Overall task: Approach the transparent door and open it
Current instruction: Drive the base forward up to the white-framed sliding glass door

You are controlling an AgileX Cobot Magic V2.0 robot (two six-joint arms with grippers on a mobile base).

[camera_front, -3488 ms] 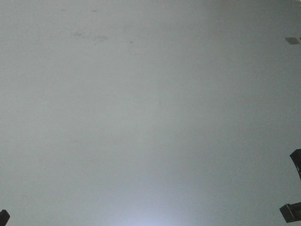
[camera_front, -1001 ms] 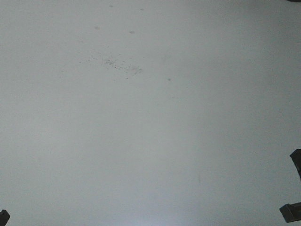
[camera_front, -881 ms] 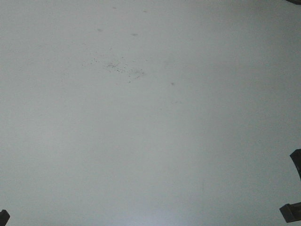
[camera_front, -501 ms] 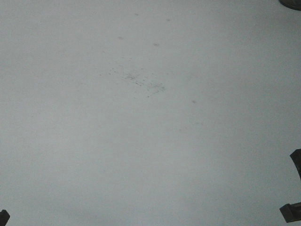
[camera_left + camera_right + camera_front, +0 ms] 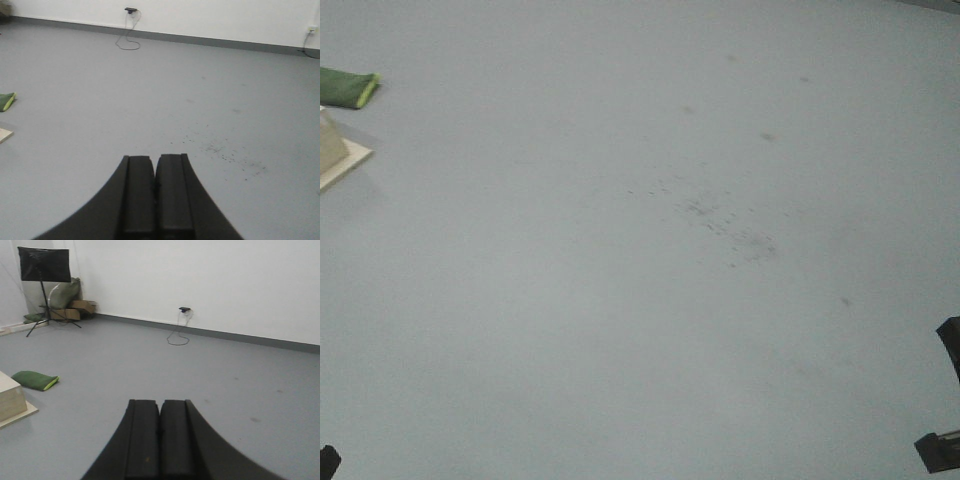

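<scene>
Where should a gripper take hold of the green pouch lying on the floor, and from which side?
Probably grip the green pouch across its narrow width, near the middle, from straight above. It lies flat and low on the floor with its long sides exposed, so a top-down pinch can straddle it.

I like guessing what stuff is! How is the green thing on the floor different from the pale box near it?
The soft green bag is dark green with a yellow-green end; the pale block-shaped box is cream. The bag lies flat and floppy straight on the grey floor; the box stands taller, hard-edged, on a thin board. Both are on the floor, apart from each other.
</scene>
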